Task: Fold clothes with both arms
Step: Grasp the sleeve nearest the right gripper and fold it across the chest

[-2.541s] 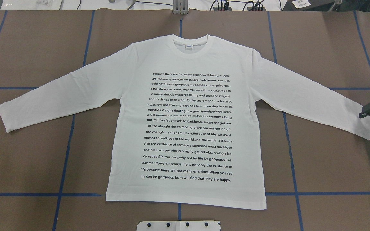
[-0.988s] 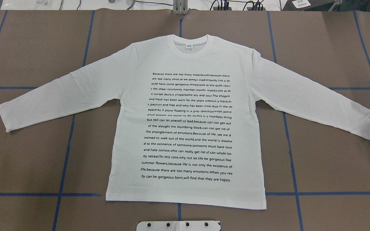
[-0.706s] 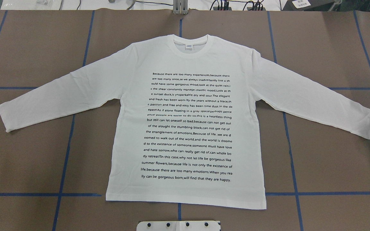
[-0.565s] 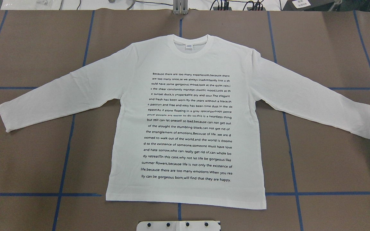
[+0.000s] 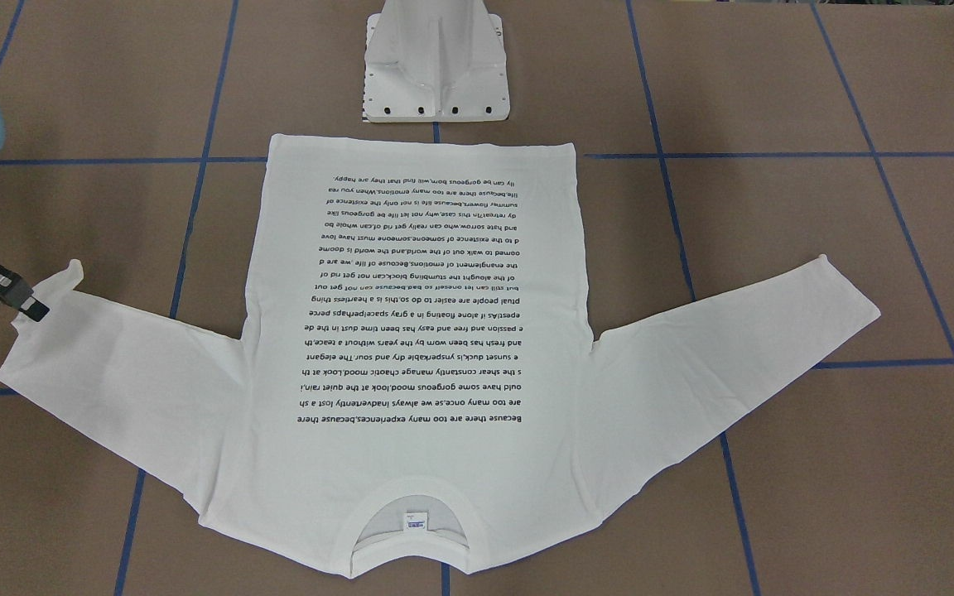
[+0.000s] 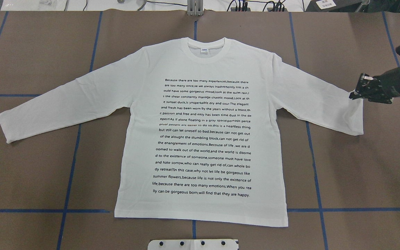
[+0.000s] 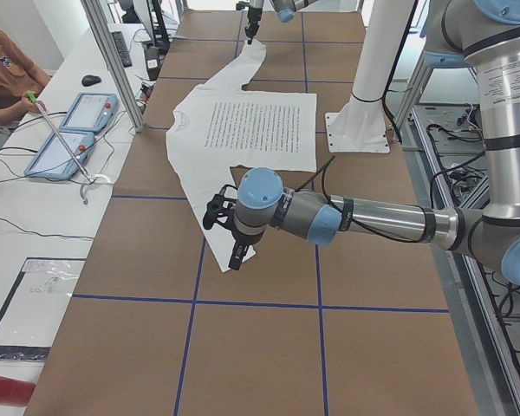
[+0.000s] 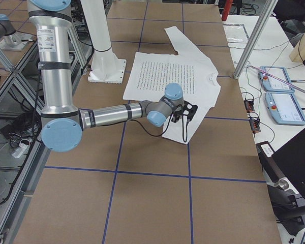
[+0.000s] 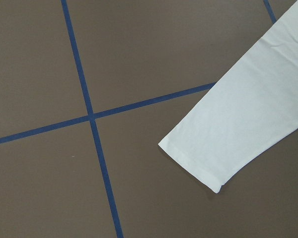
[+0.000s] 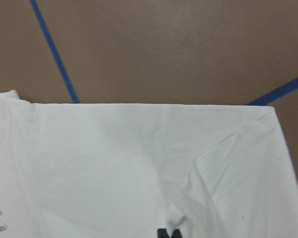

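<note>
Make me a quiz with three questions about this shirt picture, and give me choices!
1. Where does the right tool hold the shirt?
A collar
B cuff
C hem

2. What colour are the lines on the table?
A red
B green
C blue

3. Which way does the writing face?
A up
B down
C hidden in a fold

Answers: 1 B, the tool pinches the cuff's corner. 2 C, blue lines cross the brown table. 3 A, the black words show from above.
</note>
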